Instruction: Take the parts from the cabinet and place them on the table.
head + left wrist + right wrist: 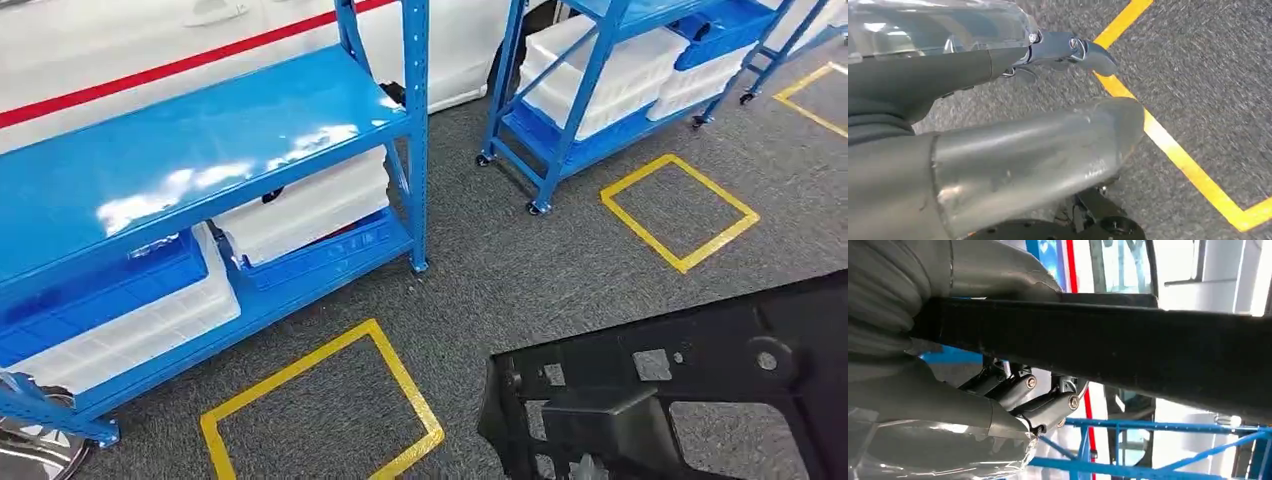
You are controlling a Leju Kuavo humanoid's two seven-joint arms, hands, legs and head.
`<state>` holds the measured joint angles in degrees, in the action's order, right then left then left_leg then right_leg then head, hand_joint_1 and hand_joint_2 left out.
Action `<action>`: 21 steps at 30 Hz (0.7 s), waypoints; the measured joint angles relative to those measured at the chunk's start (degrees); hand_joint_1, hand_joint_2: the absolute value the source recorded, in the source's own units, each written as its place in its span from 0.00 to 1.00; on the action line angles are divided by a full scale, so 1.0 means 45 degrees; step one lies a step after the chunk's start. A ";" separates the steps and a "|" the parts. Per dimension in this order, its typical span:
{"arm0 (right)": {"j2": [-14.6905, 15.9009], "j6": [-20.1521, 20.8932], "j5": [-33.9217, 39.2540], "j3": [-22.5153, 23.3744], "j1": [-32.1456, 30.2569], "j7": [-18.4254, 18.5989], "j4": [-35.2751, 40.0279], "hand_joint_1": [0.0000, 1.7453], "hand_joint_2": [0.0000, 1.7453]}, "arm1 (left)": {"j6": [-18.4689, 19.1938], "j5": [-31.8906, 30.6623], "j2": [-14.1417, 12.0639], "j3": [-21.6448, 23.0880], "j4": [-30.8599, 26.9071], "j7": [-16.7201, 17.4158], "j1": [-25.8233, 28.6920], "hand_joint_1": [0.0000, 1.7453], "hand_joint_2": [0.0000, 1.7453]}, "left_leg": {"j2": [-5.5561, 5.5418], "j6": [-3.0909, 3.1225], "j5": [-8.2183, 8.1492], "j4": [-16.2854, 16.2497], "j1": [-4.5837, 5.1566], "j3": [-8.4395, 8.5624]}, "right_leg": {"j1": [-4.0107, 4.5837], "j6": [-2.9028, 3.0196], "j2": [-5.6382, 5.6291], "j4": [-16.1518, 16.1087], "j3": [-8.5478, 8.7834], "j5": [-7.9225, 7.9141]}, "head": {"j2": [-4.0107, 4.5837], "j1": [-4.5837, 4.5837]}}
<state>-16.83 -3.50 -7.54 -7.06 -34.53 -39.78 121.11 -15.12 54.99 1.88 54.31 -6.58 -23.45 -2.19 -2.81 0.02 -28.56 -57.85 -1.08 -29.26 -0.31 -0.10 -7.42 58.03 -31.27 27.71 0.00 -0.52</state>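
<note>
Black part sat nearest, low right in head view, long axis running left to right above the carpet. Right hand gripped its edge, thumb over, fingers under. Left hand held nothing, fingers apart. No table visible.

- grey carpet floor: yellow tape squares at 6 and 2 o'clock
- blue rack at 10, wheeled rack at 1, both holding white bins
</note>
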 joint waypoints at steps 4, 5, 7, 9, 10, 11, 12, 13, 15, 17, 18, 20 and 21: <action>0.0000 -0.0010 -0.0073 0.0034 -0.0037 -0.0005 0.0034 1.00 1.00 | 0.0005 -0.0010 0.0044 0.0010 0.0005 0.0000 0.0055 0.00 0.00 | 0.0726 0.0279 0.0120 0.0171 -0.0022 -0.0030 | -0.0030 -0.0244 0.1480 0.2330 -0.1122 0.1431 | 0.0000 0.0160; 0.0000 -0.0019 -0.0112 0.0043 -0.0057 -0.0005 0.0034 1.00 1.00 | 0.0005 -0.0038 0.0039 0.0019 0.0010 0.0000 0.0075 0.00 0.00 | 0.0909 0.0280 0.0121 0.0166 0.0002 -0.0046 | -0.0065 -0.0297 0.1522 0.3240 -0.1564 0.1782 | 0.0005 0.0165; -0.0005 -0.0039 -0.0194 0.0092 -0.0118 -0.0005 0.0034 1.00 1.00 | 0.0005 -0.0058 0.0034 0.0039 0.0024 0.0005 0.0075 0.00 0.00 | 0.1284 0.0274 0.0116 0.0154 0.0017 -0.0082 | -0.0119 -0.0359 0.1562 0.3794 -0.1814 0.1702 | 0.0000 0.0165; -0.0005 -0.0039 -0.0233 0.0136 -0.0204 0.0000 0.0073 1.00 1.00 | 0.0039 -0.0058 0.0034 0.0068 0.0024 0.0010 0.0036 0.00 0.00 | 0.1598 0.0240 0.0089 0.0152 0.0017 -0.0067 | -0.0126 -0.0338 0.1744 0.2152 -0.0922 0.0707 | 0.0005 0.0170; -0.0005 -0.0039 -0.0238 0.0140 -0.0254 0.0000 0.0145 1.00 1.00 | 0.0077 -0.0058 0.0039 0.0107 0.0024 0.0014 0.0014 0.00 0.00 | 0.1732 0.0201 0.0064 0.0152 0.0017 -0.0027 | -0.0107 -0.0288 0.2035 0.0958 -0.0237 0.0213 | 0.0000 0.0170; -0.0015 -0.0039 -0.0243 0.0141 -0.0272 -0.0005 0.0185 1.00 1.00 | 0.0127 -0.0058 0.0039 0.0121 0.0024 0.0024 0.0009 0.00 0.00 | 0.1840 0.0158 0.0043 0.0150 0.0032 0.0062 | -0.0057 -0.0195 0.2599 0.0087 0.0229 0.0130 | 0.0000 0.0170; -0.0039 -0.0034 -0.0272 0.0170 -0.0285 0.0000 0.0218 1.00 1.00 | 0.0190 -0.0058 0.0039 0.0151 0.0024 0.0088 0.0014 0.00 0.00 | 0.1964 0.0058 0.0012 0.0128 0.0121 0.0116 | 0.0042 -0.0041 0.2882 -0.0069 0.0240 0.0174 | 0.0000 0.0146; -0.0083 -0.0019 -0.0287 0.0185 -0.0312 -0.0005 0.0258 1.00 1.00 | 0.0214 -0.0058 0.0039 0.0179 0.0024 0.0107 0.0004 0.00 0.00 | 0.2053 -0.0019 0.0023 0.0133 0.0093 0.0127 | 0.0093 0.0007 0.2668 -0.0028 0.0194 0.0168 | 0.0005 0.0151; -0.0175 0.0034 -0.0393 0.0252 -0.0370 -0.0005 0.0311 1.00 1.00 | 0.0214 -0.0058 0.0039 0.0248 0.0024 0.0151 -0.0019 0.00 0.00 | 0.2334 -0.0155 0.0044 0.0187 0.0085 0.0188 | 0.0136 0.0123 0.2371 0.0009 0.0084 0.0142 | 0.0005 0.0135; -0.0277 0.0083 -0.0501 0.0301 -0.0485 -0.0005 0.0355 1.00 1.00 | 0.0189 -0.0044 0.0034 0.0301 0.0024 0.0170 -0.0064 0.00 0.00 | 0.1932 -0.0335 -0.0189 0.0012 0.0009 0.0163 | -0.0017 0.0338 0.2091 -0.0181 0.0097 -0.0032 | 0.0000 0.0136; -0.0403 0.0140 -0.0544 0.0354 -0.0509 -0.0015 0.0418 1.00 1.00 | 0.0155 0.0019 0.0029 0.0315 0.0024 0.0170 -0.0077 0.00 0.00 | 0.1285 -0.0350 -0.0593 -0.0450 0.0005 -0.0049 | -0.0029 0.0418 0.1960 -0.0183 0.0055 -0.0068 | 0.0000 0.0112; -0.0500 0.0316 -0.0656 0.0403 -0.0478 0.0000 0.0418 1.00 1.00 | 0.0087 0.0117 0.0034 0.0316 0.0024 0.0228 -0.0103 0.00 0.00 | 0.0770 -0.0381 -0.1676 -0.2414 -0.0011 -0.0878 | 0.0010 0.0500 0.1682 -0.0178 -0.0018 -0.0122 | 0.0000 0.0043; -0.0515 0.0374 -0.0670 0.0408 -0.0478 0.0000 0.0413 1.00 1.00 | 0.0054 0.0209 0.0029 0.0316 0.0024 0.0271 -0.0105 0.00 0.00 | 0.0728 -0.0396 -0.1982 -0.3279 -0.0009 -0.1257 | 0.0034 0.0512 0.1503 -0.0164 -0.0037 -0.0131 | 0.0000 0.0049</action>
<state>-19.15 -1.81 -10.56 -5.22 -36.68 -39.78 122.97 -14.88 55.93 2.01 55.74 -6.47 -22.23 -2.66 0.47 -1.76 -37.48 -72.60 -1.12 -34.91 -0.16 2.20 -0.66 57.29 -31.44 27.12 0.00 -0.31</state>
